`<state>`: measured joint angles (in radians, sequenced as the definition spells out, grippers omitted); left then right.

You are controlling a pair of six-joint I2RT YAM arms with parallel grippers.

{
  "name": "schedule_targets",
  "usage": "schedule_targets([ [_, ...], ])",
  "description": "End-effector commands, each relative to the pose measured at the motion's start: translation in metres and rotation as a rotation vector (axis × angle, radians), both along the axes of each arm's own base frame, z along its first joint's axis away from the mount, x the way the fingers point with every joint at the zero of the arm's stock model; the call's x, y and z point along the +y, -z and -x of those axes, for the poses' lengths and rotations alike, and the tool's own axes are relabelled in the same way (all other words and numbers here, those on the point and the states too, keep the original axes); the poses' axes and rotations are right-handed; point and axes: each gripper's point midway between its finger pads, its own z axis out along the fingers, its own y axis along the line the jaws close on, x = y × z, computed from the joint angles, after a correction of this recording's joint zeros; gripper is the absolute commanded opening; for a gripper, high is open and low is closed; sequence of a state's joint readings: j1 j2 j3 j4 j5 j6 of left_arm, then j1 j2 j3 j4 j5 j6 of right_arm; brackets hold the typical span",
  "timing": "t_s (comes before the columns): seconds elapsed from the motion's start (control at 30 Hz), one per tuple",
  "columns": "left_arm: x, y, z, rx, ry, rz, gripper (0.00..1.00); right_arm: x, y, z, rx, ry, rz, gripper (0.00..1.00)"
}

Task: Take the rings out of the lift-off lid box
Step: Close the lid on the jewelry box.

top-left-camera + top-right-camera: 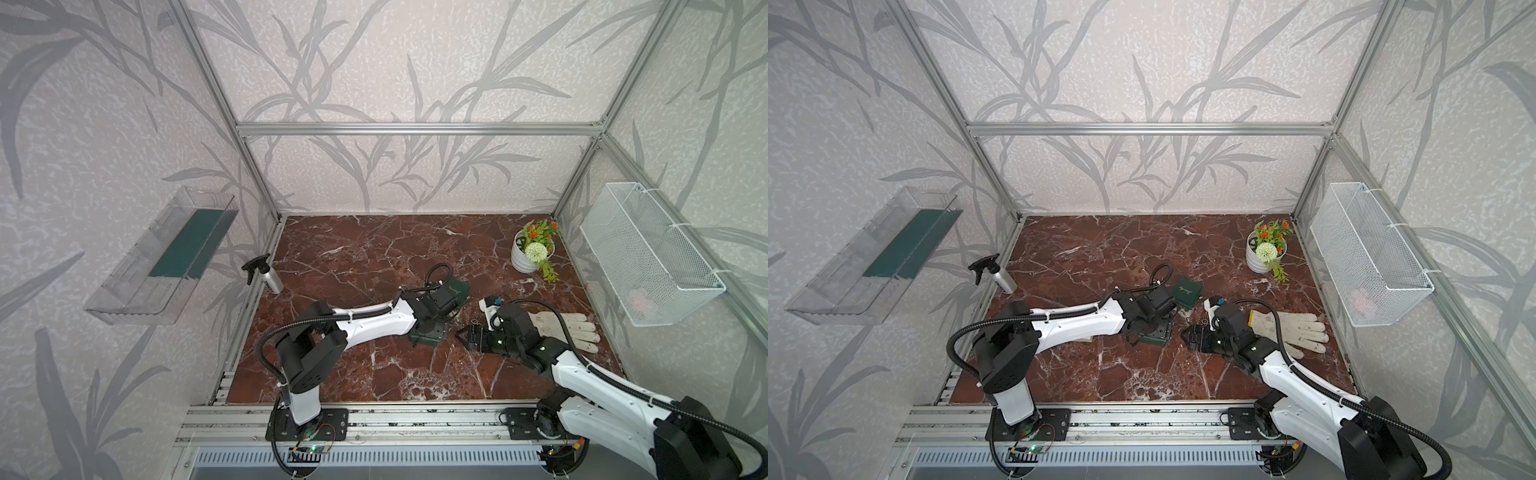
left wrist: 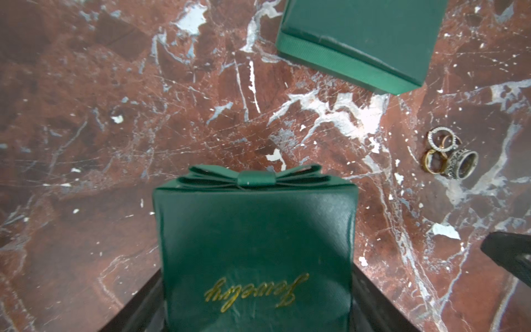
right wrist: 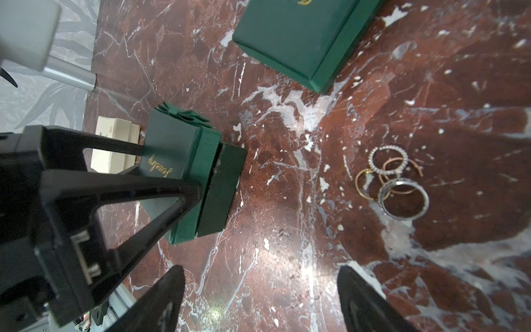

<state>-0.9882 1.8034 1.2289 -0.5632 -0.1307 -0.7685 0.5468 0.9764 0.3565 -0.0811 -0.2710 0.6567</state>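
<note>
The lift-off lid box [image 3: 224, 186] is dark green and stands at mid table [image 1: 428, 334] [image 1: 1156, 332]. Its lid [image 2: 255, 244], with a bow and gold lettering, sits over the darker base. My left gripper [image 2: 257, 287] is shut on the lid's two sides, and one of its fingers [image 3: 120, 184] shows in the right wrist view. Several rings [image 3: 393, 181] [image 2: 448, 152] lie in a small heap on the marble, to the right of the box [image 1: 475, 322]. My right gripper [image 3: 261, 276] [image 1: 467, 334] hovers open and holds nothing, just in front of the rings.
A second green box [image 1: 457, 289] [image 3: 301, 37] lies closed behind the first. A small white block [image 3: 115, 149] sits beside the held box. A white glove [image 1: 569, 328], a flower pot [image 1: 532, 253], a spray bottle [image 1: 266, 276], a wire basket [image 1: 648, 257] and a clear wall shelf [image 1: 162, 257] are around.
</note>
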Motion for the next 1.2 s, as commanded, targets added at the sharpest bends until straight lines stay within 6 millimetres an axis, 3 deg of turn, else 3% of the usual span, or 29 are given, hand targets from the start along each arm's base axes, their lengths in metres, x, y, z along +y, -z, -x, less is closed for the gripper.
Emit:
schedule_targets([
  [0.0, 0.006, -0.004, -0.003, -0.014, -0.038, -0.044, 0.76, -0.002, 0.004, 0.003, 0.004, -0.007, 0.009, 0.84],
  [1.17, -0.003, 0.005, 0.004, 0.002, 0.022, -0.077, 0.79, -0.005, 0.011, 0.005, 0.000, -0.013, 0.028, 0.83],
])
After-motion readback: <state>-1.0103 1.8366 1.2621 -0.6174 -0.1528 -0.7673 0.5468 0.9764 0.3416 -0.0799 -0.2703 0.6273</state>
